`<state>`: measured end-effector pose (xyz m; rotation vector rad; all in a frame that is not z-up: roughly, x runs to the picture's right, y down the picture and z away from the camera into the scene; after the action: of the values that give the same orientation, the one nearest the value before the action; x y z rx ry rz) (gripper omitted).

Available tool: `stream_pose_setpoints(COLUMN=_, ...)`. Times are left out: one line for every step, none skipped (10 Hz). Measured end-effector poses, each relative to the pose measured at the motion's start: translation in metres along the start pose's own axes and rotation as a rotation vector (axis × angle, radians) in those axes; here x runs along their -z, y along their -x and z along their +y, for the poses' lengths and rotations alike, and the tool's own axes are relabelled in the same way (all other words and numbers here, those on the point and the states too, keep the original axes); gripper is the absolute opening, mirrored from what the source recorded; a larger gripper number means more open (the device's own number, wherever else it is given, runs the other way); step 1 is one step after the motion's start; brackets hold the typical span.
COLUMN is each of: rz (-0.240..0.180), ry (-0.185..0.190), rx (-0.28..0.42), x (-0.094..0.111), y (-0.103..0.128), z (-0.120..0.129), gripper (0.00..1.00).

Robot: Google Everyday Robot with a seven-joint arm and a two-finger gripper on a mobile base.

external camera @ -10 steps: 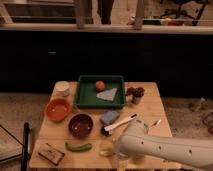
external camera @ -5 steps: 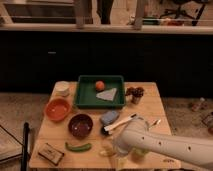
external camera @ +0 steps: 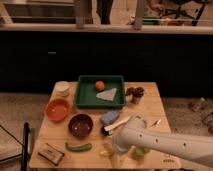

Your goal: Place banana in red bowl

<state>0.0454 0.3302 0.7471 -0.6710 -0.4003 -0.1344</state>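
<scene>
The banana (external camera: 105,149) is a small yellow shape on the wooden table (external camera: 150,107) near its front edge, partly covered by my arm. My gripper (external camera: 114,145) is at the end of the white arm that reaches in from the lower right. It sits right over the banana, and its tips are hidden. A dark red bowl (external camera: 80,125) stands just up and left of the banana. An orange-red bowl (external camera: 58,109) stands further left. Both bowls look empty.
A green curved vegetable (external camera: 79,147) and a brown packet (external camera: 50,153) lie at the front left. A green tray (external camera: 87,97) at the back holds an orange ball (external camera: 100,85). Also there: a white cup (external camera: 62,88), a blue sponge (external camera: 109,117), a white-handled brush (external camera: 120,125), and a green object (external camera: 140,151) under the arm.
The arm has shifted slightly over the front of the table near the banana. The banana and the bowls have stayed in place.
</scene>
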Motion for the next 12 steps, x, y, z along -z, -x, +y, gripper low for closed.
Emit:
stream_pose_setpoints(rz=0.001, ry=0.001, rx=-0.009, x=-0.002, y=-0.005, z=-0.001, gripper=0.57)
stream_pose_setpoints(rz=0.003, ry=0.002, rx=-0.019, x=-0.004, y=-0.011, z=-0.002, gripper=0.47)
stream_pose_setpoints(rz=0.005, ry=0.003, rx=-0.023, x=-0.005, y=-0.015, z=-0.003, gripper=0.4)
stream_pose_setpoints(rz=0.007, ry=0.004, rx=-0.027, x=-0.006, y=-0.021, z=-0.003, gripper=0.28)
stream_pose_setpoints(rz=0.008, ry=0.003, rx=-0.032, x=-0.007, y=-0.026, z=-0.004, gripper=0.17)
stream_pose_setpoints(rz=0.009, ry=0.003, rx=-0.032, x=-0.006, y=-0.029, z=-0.004, gripper=0.08)
stream_pose_setpoints(rz=0.016, ry=0.004, rx=-0.026, x=-0.002, y=-0.03, z=-0.001, gripper=0.01)
stream_pose_setpoints(rz=0.021, ry=0.002, rx=-0.021, x=0.002, y=-0.03, z=0.0, gripper=0.0)
stream_pose_setpoints(rz=0.025, ry=-0.003, rx=-0.012, x=0.008, y=-0.027, z=0.0, gripper=0.0)
stream_pose_setpoints(rz=0.028, ry=-0.011, rx=0.005, x=0.015, y=-0.023, z=0.0, gripper=0.0)
stream_pose_setpoints(rz=0.03, ry=-0.018, rx=0.018, x=0.021, y=-0.019, z=0.0, gripper=0.0)
stream_pose_setpoints(rz=0.033, ry=-0.026, rx=0.027, x=0.027, y=-0.016, z=0.001, gripper=0.0)
